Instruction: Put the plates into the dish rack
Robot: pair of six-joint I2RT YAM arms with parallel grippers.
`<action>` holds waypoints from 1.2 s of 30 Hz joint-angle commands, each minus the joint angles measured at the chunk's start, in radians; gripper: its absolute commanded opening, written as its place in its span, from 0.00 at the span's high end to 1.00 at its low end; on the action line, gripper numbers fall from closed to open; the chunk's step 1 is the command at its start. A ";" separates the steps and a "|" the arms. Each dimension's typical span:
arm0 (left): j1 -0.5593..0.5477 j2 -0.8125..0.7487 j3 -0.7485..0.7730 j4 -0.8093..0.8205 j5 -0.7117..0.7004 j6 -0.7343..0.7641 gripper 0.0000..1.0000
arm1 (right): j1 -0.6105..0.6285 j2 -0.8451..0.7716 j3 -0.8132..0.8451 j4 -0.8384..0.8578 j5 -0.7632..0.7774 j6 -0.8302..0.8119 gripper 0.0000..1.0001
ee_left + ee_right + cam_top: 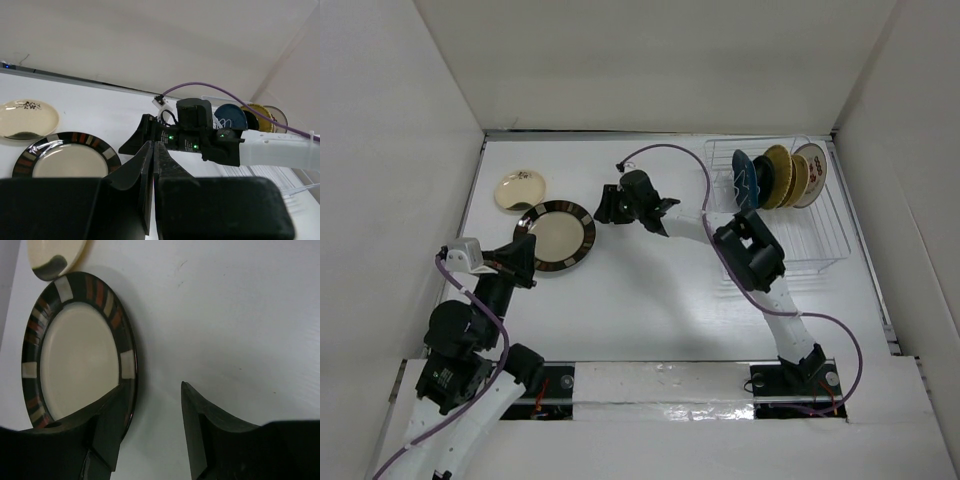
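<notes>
The brown-rimmed cream plate (558,236) lies flat on the table, with the cream floral plate (521,190) just beyond it to the left. My right gripper (604,206) is open and empty, low at the brown-rimmed plate's right edge. In the right wrist view (152,387) one finger (107,420) overlaps the plate's rim (75,360) and the other is over bare table. My left gripper (523,256) is shut and empty, high above the plate's near-left rim. The white dish rack (820,240) holds the blue plate (745,178), gold plates (780,175) and the white red-character plate (813,172) upright.
White walls close in the table on the left, back and right. In the left wrist view, my shut gripper (152,146) points at the right arm's wrist (195,135), with the brown-rimmed plate (67,157) and floral plate (25,119) to the left.
</notes>
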 commanded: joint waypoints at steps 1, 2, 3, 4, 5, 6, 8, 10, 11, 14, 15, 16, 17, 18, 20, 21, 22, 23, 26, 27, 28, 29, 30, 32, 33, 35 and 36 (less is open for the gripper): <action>0.001 0.024 0.004 0.040 -0.013 0.002 1.00 | 0.030 0.008 0.091 0.067 -0.044 0.062 0.46; 0.001 0.030 0.006 0.042 -0.013 0.004 1.00 | 0.039 0.023 0.089 0.079 -0.044 0.067 0.45; 0.001 0.032 0.006 0.042 -0.014 0.004 1.00 | 0.039 0.028 0.080 0.090 -0.042 0.072 0.45; 0.001 0.033 0.004 0.045 -0.014 0.004 1.00 | 0.039 0.034 0.081 0.094 -0.041 0.075 0.44; 0.001 0.041 0.004 0.045 -0.017 0.004 1.00 | 0.039 0.042 0.084 0.094 -0.042 0.081 0.44; 0.001 0.044 0.004 0.045 -0.025 0.005 1.00 | 0.039 0.059 0.088 0.094 -0.048 0.093 0.44; 0.001 0.064 0.004 0.043 -0.034 0.001 1.00 | 0.039 0.076 0.103 0.093 -0.070 0.102 0.44; 0.001 0.081 0.004 0.043 -0.057 -0.004 0.98 | 0.039 0.094 0.095 0.108 -0.097 0.130 0.44; 0.001 0.110 0.009 0.045 -0.080 -0.013 0.94 | 0.039 0.097 0.086 0.137 -0.107 0.150 0.44; 0.001 0.212 0.042 0.046 -0.089 -0.021 0.83 | 0.039 0.096 0.043 0.178 -0.128 0.168 0.47; 0.010 0.243 0.056 0.042 -0.083 -0.030 0.81 | 0.039 0.093 0.034 0.186 -0.133 0.171 0.51; 0.021 0.280 0.067 0.037 -0.066 -0.038 0.80 | 0.039 0.091 0.022 0.194 -0.142 0.182 0.53; 0.036 0.346 0.087 0.037 -0.056 -0.042 0.77 | 0.039 0.080 0.008 0.214 -0.148 0.185 0.56; 0.070 0.375 0.098 0.042 -0.010 -0.051 0.76 | 0.048 0.074 -0.024 0.220 -0.153 0.184 0.66; 0.105 0.461 0.125 0.066 0.033 -0.070 0.73 | 0.048 0.048 -0.061 0.231 -0.162 0.179 0.73; 0.122 0.484 0.136 0.075 0.055 -0.074 0.72 | 0.057 0.034 -0.111 0.238 -0.165 0.177 0.74; 0.147 0.512 0.145 0.094 0.058 -0.088 0.71 | 0.068 0.021 -0.142 0.252 -0.173 0.173 0.74; 0.158 0.562 0.165 0.099 0.058 -0.097 0.70 | 0.068 0.005 -0.174 0.278 -0.176 0.171 0.74; 0.208 0.647 0.190 0.125 0.064 -0.152 0.66 | 0.100 -0.050 -0.288 0.318 -0.194 0.167 0.72; 0.225 0.664 0.196 0.135 0.078 -0.166 0.61 | 0.117 -0.080 -0.319 0.341 -0.200 0.171 0.70; 0.245 0.682 0.197 0.158 0.084 -0.186 0.57 | 0.117 -0.094 -0.380 0.365 -0.215 0.180 0.69; 0.301 0.717 0.199 0.169 0.101 -0.208 0.54 | 0.132 -0.108 -0.405 0.398 -0.220 0.180 0.69; 0.337 0.736 0.201 0.171 0.148 -0.243 0.53 | 0.146 -0.120 -0.422 0.404 -0.220 0.179 0.69; 0.453 0.797 0.199 0.226 0.181 -0.277 0.49 | 0.155 -0.156 -0.469 0.425 -0.219 0.184 0.66; 0.501 0.819 0.198 0.241 0.226 -0.324 0.47 | 0.156 -0.165 -0.481 0.435 -0.219 0.190 0.58; 0.590 0.910 0.197 0.282 0.291 -0.363 0.45 | 0.156 -0.180 -0.503 0.455 -0.234 0.210 0.51; 0.668 0.943 0.197 0.295 0.349 -0.390 0.44 | 0.156 -0.185 -0.506 0.456 -0.240 0.210 0.46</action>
